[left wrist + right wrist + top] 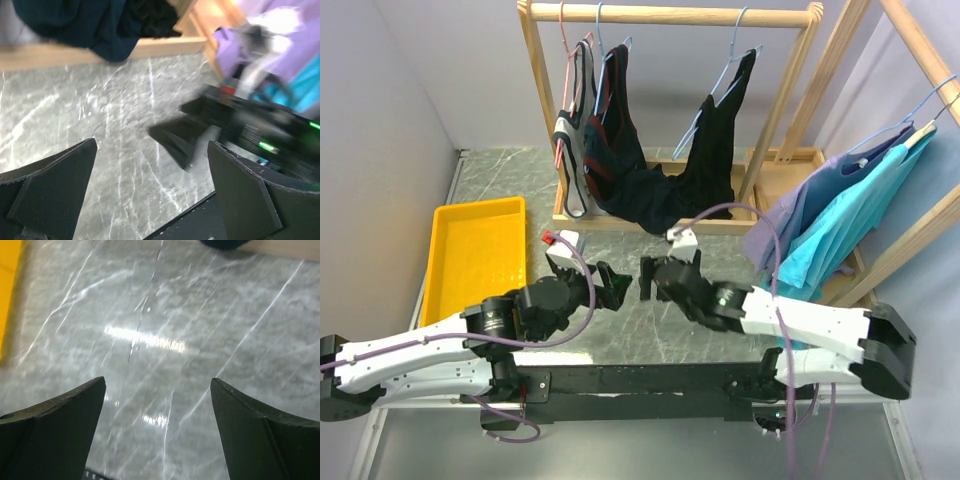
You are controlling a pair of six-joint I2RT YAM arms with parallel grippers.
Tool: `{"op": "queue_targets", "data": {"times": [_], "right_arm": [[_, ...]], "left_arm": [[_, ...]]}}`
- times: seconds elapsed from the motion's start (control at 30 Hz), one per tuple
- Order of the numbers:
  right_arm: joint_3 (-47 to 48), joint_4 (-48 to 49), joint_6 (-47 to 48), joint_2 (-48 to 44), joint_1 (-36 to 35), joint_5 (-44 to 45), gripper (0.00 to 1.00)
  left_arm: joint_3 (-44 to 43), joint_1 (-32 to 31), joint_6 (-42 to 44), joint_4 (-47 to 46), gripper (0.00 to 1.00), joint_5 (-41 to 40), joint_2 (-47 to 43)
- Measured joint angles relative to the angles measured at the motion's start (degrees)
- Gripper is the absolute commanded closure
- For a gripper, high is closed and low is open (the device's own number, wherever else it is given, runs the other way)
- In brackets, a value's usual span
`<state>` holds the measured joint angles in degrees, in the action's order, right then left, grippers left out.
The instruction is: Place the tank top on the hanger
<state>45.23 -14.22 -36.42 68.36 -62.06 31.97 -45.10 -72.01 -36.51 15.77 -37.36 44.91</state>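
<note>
The black tank top [716,150] hangs on the rack's right side from the light-blue wire hanger [720,88], whose hook is over the top rail. The top hangs askew and its hem reaches the rack's base. Both grippers hover low over the marble table in front of the rack, tips facing each other. My left gripper [616,284] [152,175] is open with only table between its fingers. My right gripper [648,280] [157,420] is open and empty too; it shows blurred in the left wrist view. Neither touches the tank top.
A wooden rack [670,15] also carries a grey-black top [572,150] on a pink hanger and a red-trimmed dark top [620,150] draping over its base. A yellow tray [455,290] lies left. Purple and teal garments [840,215] hang at the right.
</note>
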Motion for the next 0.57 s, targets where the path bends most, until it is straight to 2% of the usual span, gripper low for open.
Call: {"op": "queue_targets", "data": {"times": [0.27,0.57], "right_arm": [[-7.5,-0.44,-1.86,-13.81,-4.42,2.8,0.0],[-10.12,-1.25,-0.26,-23.39,-4.44,4.24,0.0]], "left_arm": [[7.41,1.6,-6.58,-0.24,0.01,3.15,5.18],[8.35,1.6,-13.92,-0.07,0.0,3.41,9.49]]}}
